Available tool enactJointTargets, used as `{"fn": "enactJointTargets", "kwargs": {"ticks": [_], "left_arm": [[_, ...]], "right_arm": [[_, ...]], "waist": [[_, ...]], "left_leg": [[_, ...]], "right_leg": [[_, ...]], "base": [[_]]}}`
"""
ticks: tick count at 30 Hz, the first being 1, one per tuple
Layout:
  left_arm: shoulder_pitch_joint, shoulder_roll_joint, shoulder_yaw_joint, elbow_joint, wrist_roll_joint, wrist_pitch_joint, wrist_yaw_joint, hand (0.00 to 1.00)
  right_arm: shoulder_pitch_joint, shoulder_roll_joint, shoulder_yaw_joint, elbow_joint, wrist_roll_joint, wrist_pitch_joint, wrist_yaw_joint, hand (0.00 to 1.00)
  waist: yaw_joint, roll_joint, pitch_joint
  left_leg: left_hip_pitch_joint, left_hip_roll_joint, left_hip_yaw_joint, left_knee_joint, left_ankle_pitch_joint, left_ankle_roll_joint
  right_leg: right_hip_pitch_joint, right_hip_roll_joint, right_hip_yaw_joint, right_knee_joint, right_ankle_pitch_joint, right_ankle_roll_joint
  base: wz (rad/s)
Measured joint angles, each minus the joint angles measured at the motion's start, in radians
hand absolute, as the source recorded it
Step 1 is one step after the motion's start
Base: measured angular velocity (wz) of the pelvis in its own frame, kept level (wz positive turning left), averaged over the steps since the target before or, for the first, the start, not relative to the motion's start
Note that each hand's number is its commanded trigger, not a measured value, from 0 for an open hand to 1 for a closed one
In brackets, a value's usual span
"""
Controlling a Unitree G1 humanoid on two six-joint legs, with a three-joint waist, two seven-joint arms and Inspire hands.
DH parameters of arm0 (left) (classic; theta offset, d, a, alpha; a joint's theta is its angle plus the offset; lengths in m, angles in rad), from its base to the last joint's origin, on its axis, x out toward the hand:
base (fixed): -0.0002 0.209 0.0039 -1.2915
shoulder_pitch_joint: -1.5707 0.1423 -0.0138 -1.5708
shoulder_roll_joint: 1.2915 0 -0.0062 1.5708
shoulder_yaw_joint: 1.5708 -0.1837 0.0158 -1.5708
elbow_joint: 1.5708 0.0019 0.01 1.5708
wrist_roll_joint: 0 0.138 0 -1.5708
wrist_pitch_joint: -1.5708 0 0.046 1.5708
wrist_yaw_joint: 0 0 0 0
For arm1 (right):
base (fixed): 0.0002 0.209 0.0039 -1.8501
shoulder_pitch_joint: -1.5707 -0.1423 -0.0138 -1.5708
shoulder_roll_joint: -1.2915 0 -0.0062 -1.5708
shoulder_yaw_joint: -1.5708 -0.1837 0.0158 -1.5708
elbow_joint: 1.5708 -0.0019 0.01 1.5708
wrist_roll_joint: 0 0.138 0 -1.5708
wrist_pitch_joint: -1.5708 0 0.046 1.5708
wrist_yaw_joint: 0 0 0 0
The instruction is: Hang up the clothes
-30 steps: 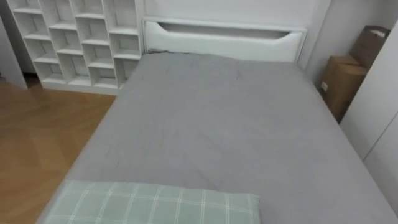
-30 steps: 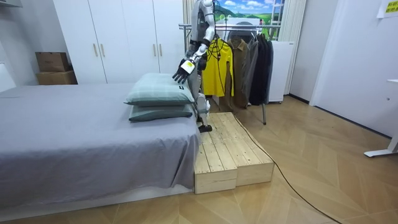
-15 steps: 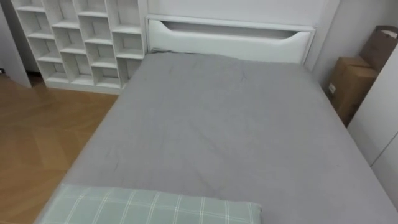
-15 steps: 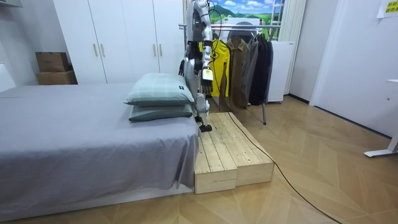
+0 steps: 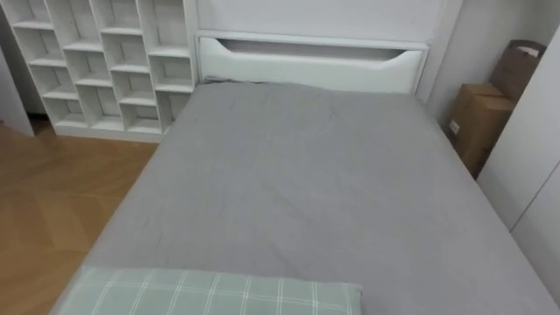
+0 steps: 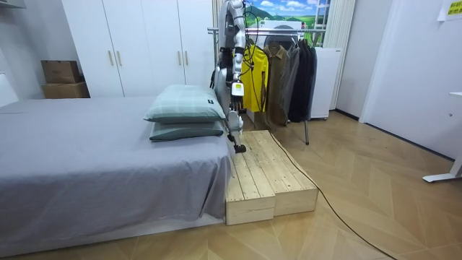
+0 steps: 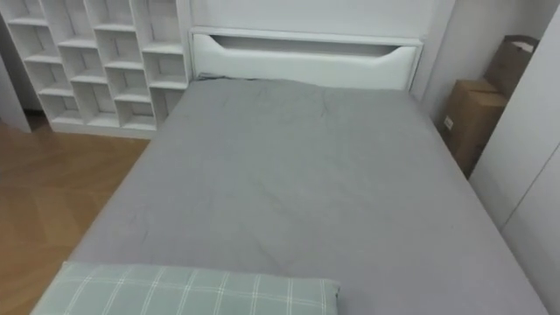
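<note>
Grey bed w/ white headboard, checked pillow at near end. White cube shelf on left, boxes on right. Wood floor. Room view: white wardrobe, wood platform by bed, window at back.

Readable text: none; no word, number or brand can be made out in any view.
Yellow sheet: a sign-like paper fixed high on the white wall at the room view's right edge; whatever is printed on it is too small to read.
Cardboard box: stands to the right of the bed, near its far end. A small white label sits on its near face, and the print on it is too small to read.
Stacked cardboard boxes: at the room view's left, beside the white wardrobe; I cannot tell whether their faces carry any print.
</note>
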Motion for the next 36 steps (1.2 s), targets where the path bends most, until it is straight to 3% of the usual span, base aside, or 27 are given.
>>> {"fn": "enactJointTargets", "kwargs": {"ticks": [9, 22, 36], "left_arm": [[-0.026, -0.006, -0.018, 0.001, 0.0, 0.005, -0.018, 0.0], [-0.046, -0.009, -0.018, 0.001, 0.008, 0.006, -0.057, 0.0], [-0.044, -0.009, -0.02, 0.002, 0.01, 0.007, -0.064, 0.0]], "right_arm": [[-0.011, 0.013, 0.0, 0.0, 0.018, 0.0, -0.024, 0.0], [-0.008, 0.013, -0.001, 0.0, 0.03, 0.008, -0.024, 0.0], [-0.01, 0.013, -0.001, 0.001, 0.031, 0.02, -0.024, 0.0]], "waist": [[-0.013, -0.012, 0.0074], [-0.037, -0.006, 0.0059], [-0.038, -0.005, 0.006]], "left_leg": [[0.0, 0.0, 0.004, -0.003, -0.001, 0.001], [0.0, 0.0, 0.008, -0.003, -0.001, 0.001], [0.005, 0.0, 0.01, -0.005, -0.001, 0.001]], "right_leg": [[-0.002, 0.0, 0.002, -0.002, 0.0, 0.001], [-0.003, 0.0, 0.005, -0.002, 0.0, 0.002], [0.0, 0.0, 0.008, -0.001, 0.0, 0.002]], "base": [[0.0], [0.0], [0.0]]}}
